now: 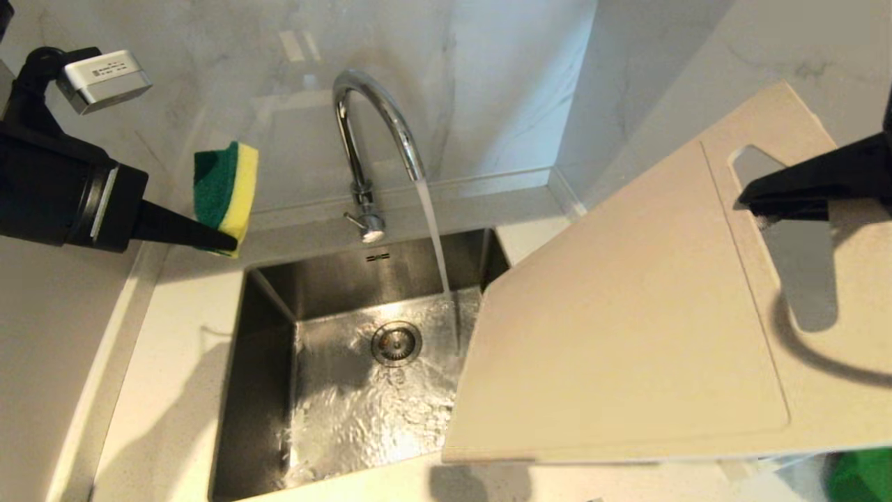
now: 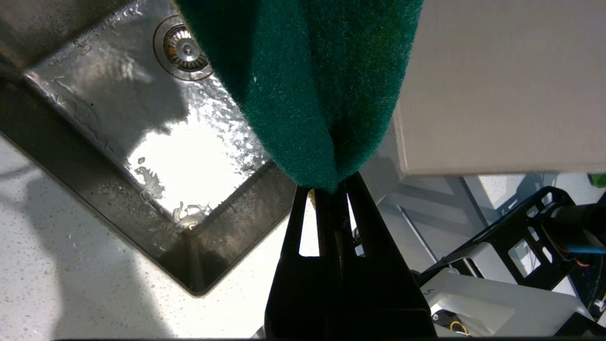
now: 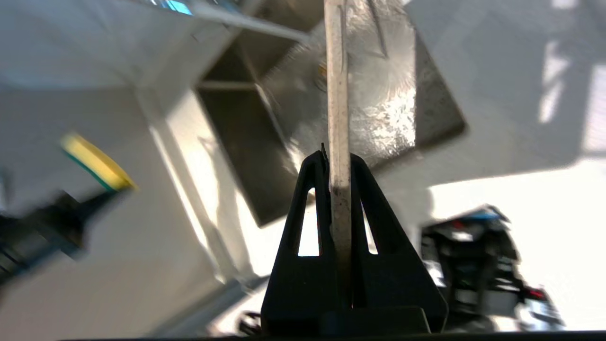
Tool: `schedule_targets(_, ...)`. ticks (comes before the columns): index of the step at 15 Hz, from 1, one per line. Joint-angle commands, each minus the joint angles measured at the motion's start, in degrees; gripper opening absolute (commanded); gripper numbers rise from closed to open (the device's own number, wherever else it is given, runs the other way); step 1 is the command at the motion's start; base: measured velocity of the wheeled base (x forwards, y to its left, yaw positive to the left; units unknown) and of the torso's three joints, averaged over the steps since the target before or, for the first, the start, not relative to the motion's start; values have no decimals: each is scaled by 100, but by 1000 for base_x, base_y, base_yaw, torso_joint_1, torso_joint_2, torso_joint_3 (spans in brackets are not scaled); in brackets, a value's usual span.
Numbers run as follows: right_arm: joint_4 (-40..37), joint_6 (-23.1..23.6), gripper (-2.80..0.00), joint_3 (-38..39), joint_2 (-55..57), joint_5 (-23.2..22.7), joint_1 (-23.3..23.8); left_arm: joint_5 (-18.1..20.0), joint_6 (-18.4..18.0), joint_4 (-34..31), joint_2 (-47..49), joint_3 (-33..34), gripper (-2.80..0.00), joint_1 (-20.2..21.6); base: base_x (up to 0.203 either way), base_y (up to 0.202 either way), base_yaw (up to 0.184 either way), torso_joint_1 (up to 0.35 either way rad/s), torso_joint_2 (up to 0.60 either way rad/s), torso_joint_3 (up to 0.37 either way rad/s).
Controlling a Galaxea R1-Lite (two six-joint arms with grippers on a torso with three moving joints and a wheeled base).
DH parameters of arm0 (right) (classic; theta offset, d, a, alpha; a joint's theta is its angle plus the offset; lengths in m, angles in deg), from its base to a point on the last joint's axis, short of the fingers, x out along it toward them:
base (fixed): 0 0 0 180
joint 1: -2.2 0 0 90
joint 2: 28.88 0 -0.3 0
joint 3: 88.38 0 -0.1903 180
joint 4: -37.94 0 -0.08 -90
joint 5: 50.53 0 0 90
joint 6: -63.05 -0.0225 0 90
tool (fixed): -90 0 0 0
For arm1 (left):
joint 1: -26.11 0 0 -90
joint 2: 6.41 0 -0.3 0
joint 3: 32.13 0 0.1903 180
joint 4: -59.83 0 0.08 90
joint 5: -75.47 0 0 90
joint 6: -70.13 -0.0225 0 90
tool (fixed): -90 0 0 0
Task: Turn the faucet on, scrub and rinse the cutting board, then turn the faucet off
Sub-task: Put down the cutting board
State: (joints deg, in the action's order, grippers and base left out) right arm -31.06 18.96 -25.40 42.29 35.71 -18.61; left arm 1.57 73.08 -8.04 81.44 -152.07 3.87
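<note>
The chrome faucet arches over the steel sink, and a stream of water runs from its spout. My right gripper is shut on the cutting board beside its handle slot, holding the cream board tilted in the air over the sink's right side. The stream falls just left of the board's edge. In the right wrist view the board shows edge-on between the jaws of that gripper. My left gripper hangs left of the faucet, shut on a green-and-yellow sponge, whose green face fills the left wrist view.
A pale speckled counter surrounds the sink, with a marble wall behind. The drain sits mid-basin under rippling water. Something green lies at the near right corner.
</note>
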Motion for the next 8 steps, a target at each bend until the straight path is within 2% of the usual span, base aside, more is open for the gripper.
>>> schedule_targets(1,-206,329,-280,565,-602,-7,-2,-19,3,-24,13,7,-280,0,0,0,0,0,0,0)
schedule_targets(5,-264,721,-280,1447,-1126,-31,-2,-28,3,-50,-57,25,-280,0,0,0,0,0,0,0)
schedule_targets(8,-270,859,-280,1632,-1263,-50,-2,-63,3,-50,-66,51,-280,0,0,0,0,0,0,0)
